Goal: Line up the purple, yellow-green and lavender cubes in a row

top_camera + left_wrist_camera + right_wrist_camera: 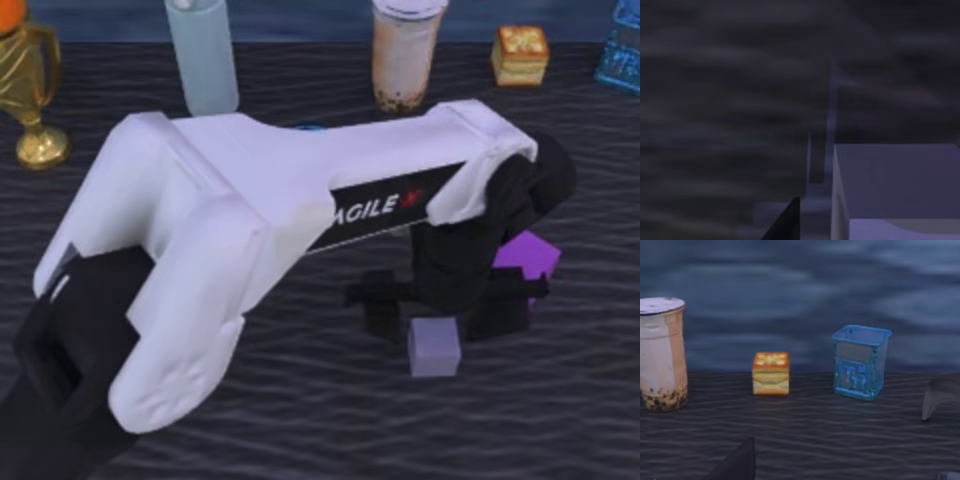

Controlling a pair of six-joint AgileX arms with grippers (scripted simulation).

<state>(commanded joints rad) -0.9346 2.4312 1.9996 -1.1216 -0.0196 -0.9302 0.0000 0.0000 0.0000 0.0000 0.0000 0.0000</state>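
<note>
Lavender cube (pixel 434 348) sits on the bench (pixel 300 420) nearer the front edge, right of centre. Left gripper (pixel 445 305) stands just behind it, fingers spread and released, evidently having set it down or preparing a grasp. Purple cube (pixel 525 256) lies beyond, partly hidden. Yellow-green cube not visible. Right gripper's (pixel 840 440) jaws: cannot tell. Bubble tea cup (pixel 405 50) stands at the rear edge.

Lavender cube (pixel 895 190) fills lower right of frame, close up, resting on dark rippled tabletop (pixel 730 100). Black fingertip (pixel 785 225) pokes in at bottom centre, just beside cube.
</note>
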